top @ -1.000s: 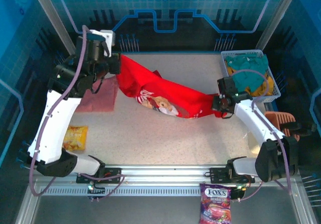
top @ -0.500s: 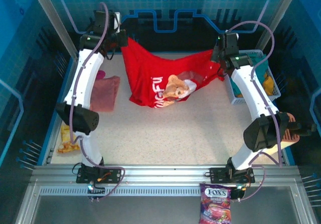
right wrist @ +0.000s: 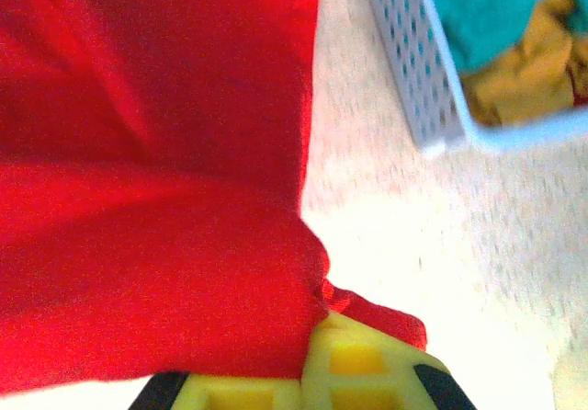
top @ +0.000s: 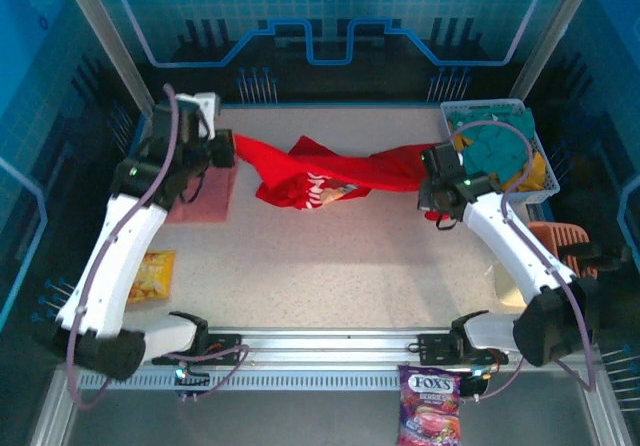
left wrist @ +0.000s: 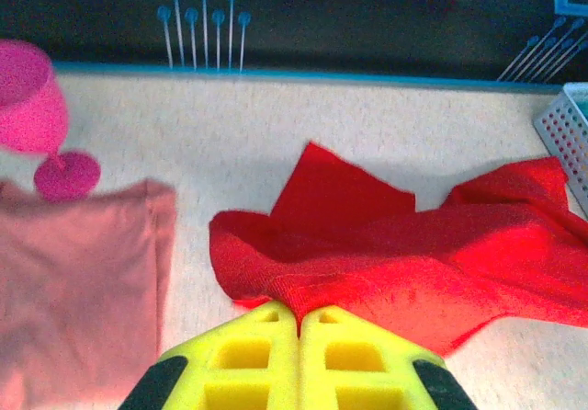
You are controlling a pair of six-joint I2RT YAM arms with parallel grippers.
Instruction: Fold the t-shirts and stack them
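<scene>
Jaws of both grippers are clamped on the red t-shirt (top: 330, 174), which stretches in a bunched band between them over the far half of the table (top: 330, 276). The left gripper (top: 228, 152) pinches the shirt's left edge, with cloth fanning out just beyond its yellow fingers (left wrist: 248, 355). The right gripper (top: 432, 192) pinches the right end, near the white basket (top: 541, 156). The salmon-pink t-shirt (top: 200, 194) lies folded flat under the left arm, just apart from the red one.
</scene>
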